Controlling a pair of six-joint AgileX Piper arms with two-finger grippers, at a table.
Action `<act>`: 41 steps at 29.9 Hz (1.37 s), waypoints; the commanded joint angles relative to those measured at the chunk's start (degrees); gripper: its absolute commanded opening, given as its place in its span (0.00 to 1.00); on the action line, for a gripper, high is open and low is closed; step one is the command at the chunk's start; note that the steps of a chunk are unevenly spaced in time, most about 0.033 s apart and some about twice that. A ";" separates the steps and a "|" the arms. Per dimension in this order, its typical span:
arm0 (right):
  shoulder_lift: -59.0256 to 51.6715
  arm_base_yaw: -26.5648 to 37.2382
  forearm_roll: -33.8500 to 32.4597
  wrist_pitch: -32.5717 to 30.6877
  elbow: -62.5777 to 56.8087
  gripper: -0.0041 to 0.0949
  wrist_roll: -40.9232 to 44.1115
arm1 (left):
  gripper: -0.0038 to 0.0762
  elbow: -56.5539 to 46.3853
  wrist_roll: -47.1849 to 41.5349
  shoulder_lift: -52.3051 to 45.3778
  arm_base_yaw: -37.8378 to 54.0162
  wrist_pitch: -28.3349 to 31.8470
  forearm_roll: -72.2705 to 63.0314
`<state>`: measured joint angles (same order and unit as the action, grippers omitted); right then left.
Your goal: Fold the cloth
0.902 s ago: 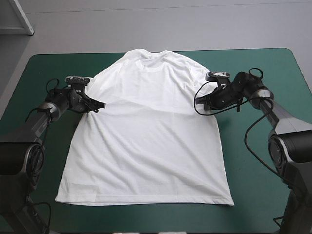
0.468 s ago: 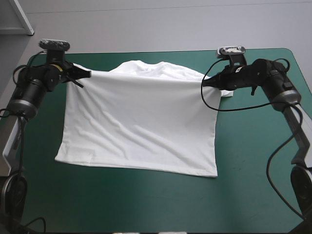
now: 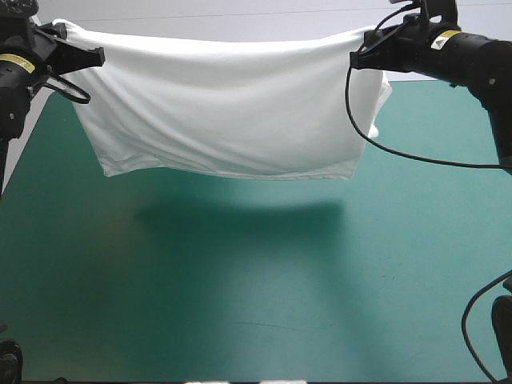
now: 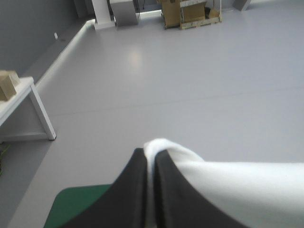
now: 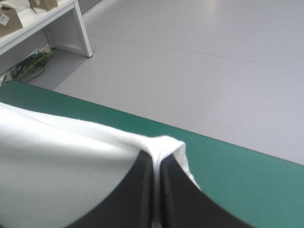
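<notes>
Table (image 3: pixel 240 304): teal-green cover, fills the lower and middle frame.
T-shirt (image 3: pixel 224 104): white, hangs stretched across the upper frame, lifted clear of the table.
Left gripper (image 3: pixel 94 56): upper left, clenched on one top corner of the T-shirt.
Right gripper (image 3: pixel 358 58): upper right, pinching the opposite corner.

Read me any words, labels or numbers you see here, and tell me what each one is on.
No text here can be read.
Left arm's yellow sticker: too small to read.
Right arm's yellow sticker: too small to read.
T-shirt: plain white, no print showing.
</notes>
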<state>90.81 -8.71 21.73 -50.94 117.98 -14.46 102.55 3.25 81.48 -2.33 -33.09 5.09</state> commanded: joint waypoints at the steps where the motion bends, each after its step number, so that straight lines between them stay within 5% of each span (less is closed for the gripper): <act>1: -1.50 0.40 -0.01 6.57 3.59 0.02 -0.23 | 0.07 2.59 0.30 -2.01 0.08 9.22 0.49; 7: 3.58 0.40 0.65 15.39 3.59 0.02 -0.60 | 0.07 3.09 0.30 1.80 0.08 17.96 0.49; 15: 10.62 0.40 5.33 24.43 7.51 0.02 -3.58 | 0.07 12.96 0.30 13.73 0.08 16.25 0.03; 23: 15.14 0.40 1.85 11.49 16.66 0.02 0.03 | 0.07 24.47 1.30 20.59 0.08 0.51 -0.37; 27: 16.95 0.40 -5.27 -0.21 16.66 0.02 6.20 | 0.07 22.78 3.83 21.69 0.08 -7.87 -0.37; 31: 19.75 0.40 -6.81 -16.39 16.66 0.02 7.70 | 0.07 21.04 3.83 23.71 0.08 -22.33 -0.23; 36: 18.07 0.19 -3.61 -16.85 8.44 0.02 9.80 | 0.07 11.03 6.97 23.02 0.08 -31.36 -2.78; 41: 10.20 -1.71 -5.95 -16.73 -7.73 0.02 9.16 | 0.07 -8.42 7.63 15.23 0.08 -30.07 -3.43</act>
<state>108.66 -9.63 16.19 -69.63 115.75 -4.71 101.61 10.75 105.06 -2.33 -65.67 1.83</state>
